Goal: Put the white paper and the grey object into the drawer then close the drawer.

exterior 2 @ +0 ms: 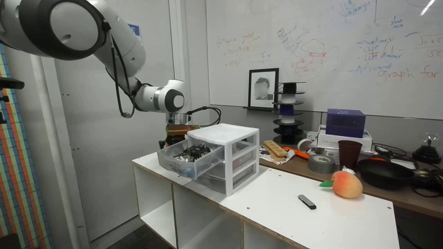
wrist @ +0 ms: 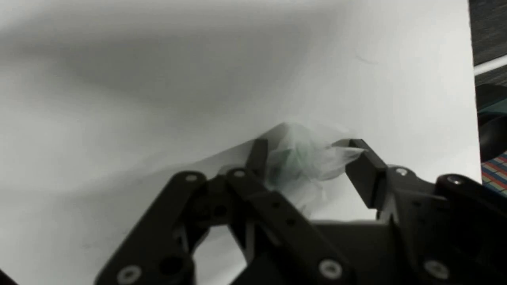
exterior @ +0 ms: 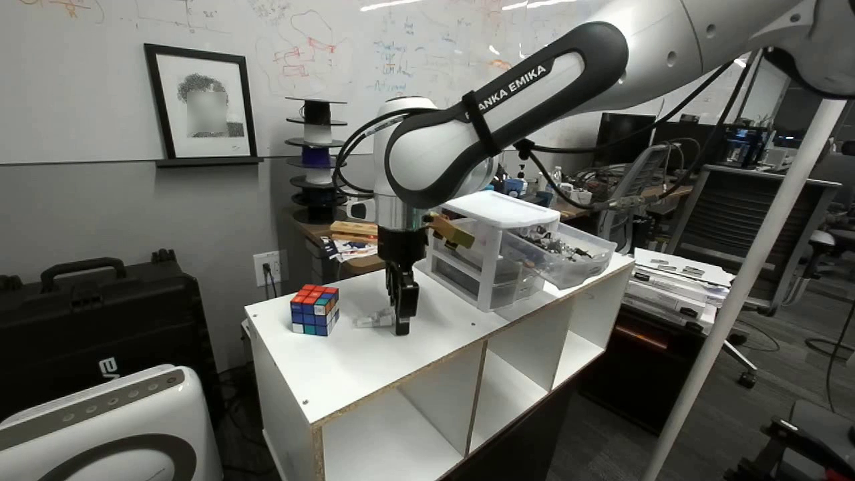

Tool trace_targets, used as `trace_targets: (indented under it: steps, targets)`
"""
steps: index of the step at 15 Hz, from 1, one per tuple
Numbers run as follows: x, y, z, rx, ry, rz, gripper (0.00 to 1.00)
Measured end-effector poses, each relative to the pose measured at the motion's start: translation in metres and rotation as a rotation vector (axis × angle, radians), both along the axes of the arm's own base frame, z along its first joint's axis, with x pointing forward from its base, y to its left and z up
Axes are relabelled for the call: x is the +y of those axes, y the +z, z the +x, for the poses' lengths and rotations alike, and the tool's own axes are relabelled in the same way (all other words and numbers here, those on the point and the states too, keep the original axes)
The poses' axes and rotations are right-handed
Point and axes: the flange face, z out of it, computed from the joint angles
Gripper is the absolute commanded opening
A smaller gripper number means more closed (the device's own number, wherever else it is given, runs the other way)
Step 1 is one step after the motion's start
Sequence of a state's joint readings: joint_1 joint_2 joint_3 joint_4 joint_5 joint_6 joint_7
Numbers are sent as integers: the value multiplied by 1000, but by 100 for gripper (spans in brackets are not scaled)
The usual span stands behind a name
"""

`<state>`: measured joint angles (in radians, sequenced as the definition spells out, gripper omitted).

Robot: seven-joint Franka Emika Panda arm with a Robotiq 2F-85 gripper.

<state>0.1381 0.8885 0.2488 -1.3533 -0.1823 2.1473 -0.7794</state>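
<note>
The white paper (exterior: 374,319), a crumpled, see-through whitish scrap, lies on the shelf top beside my gripper (exterior: 402,326) in an exterior view. In the wrist view the scrap (wrist: 298,160) sits between the fingers of my gripper (wrist: 307,145). The jaws stand partly apart, and some bare shelf shows between the scrap and the right finger (wrist: 366,180). One edge of the scrap reaches that fingertip. The grey object (exterior 2: 306,201) lies flat on the shelf, seen only in an exterior view. The top drawer (exterior 2: 174,166) is pulled out and holds dark cables and metal bits.
A Rubik's cube (exterior: 314,310) stands close to the scrap. The white-framed drawer unit (exterior: 491,257) is beside my arm on the cubby shelf (exterior: 364,371). A toy peach (exterior 2: 347,185) rests near the shelf's end, behind the grey object.
</note>
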Motion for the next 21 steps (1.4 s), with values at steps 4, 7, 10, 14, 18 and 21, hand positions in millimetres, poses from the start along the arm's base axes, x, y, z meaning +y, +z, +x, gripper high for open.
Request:
trace_targets:
  steps: [4,7,10,14,18,21]
  targets:
    - [2,6,3,-12,25,6,2]
    - [7,9,2,-18,41,5,6]
    - [20,22,-2,-37,69,1,6]
    - [45,74,-15,-110,119,-41,6]
    - [50,157,-40,-194,22,-115,6]
    - [37,220,-64,-229,-138,-145,6]
